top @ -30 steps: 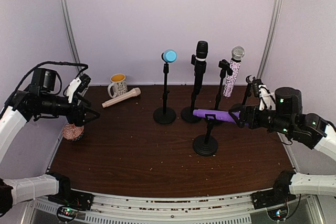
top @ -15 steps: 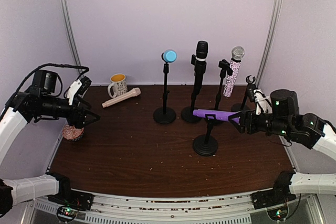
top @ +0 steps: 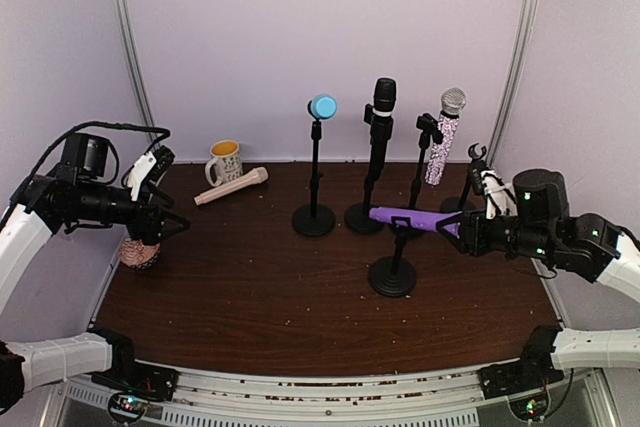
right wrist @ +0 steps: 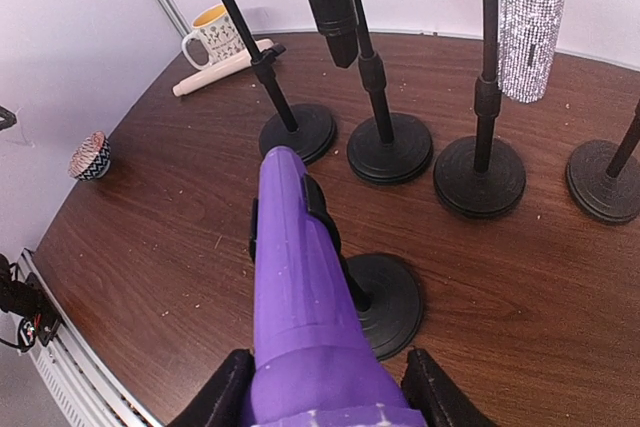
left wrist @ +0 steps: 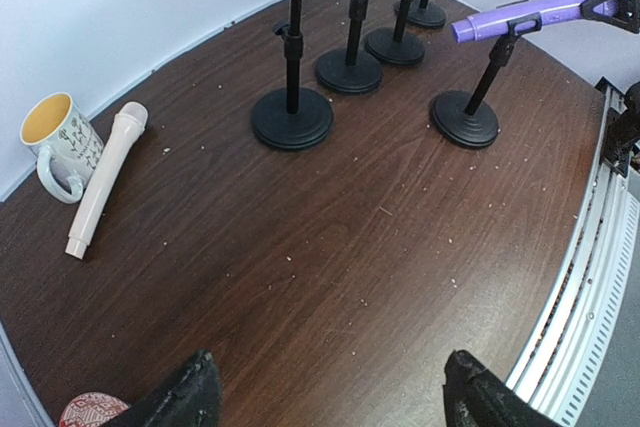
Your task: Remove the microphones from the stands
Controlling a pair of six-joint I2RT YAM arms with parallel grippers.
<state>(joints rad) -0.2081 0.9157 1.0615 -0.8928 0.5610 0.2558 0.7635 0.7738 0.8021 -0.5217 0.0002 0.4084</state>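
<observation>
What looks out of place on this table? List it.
The purple microphone lies horizontal in the clip of its stand, not upright. A pale pink microphone lies loose on the table beside the mug, off any stand.

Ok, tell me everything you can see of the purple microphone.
The purple microphone is a smooth, plastic-looking tube, lying nearly horizontal in the black clip of a short round-based stand, the one nearest the arms. Its free end points left; its right end sits in the right end effector, whose fingers appear to touch both sides.
</observation>
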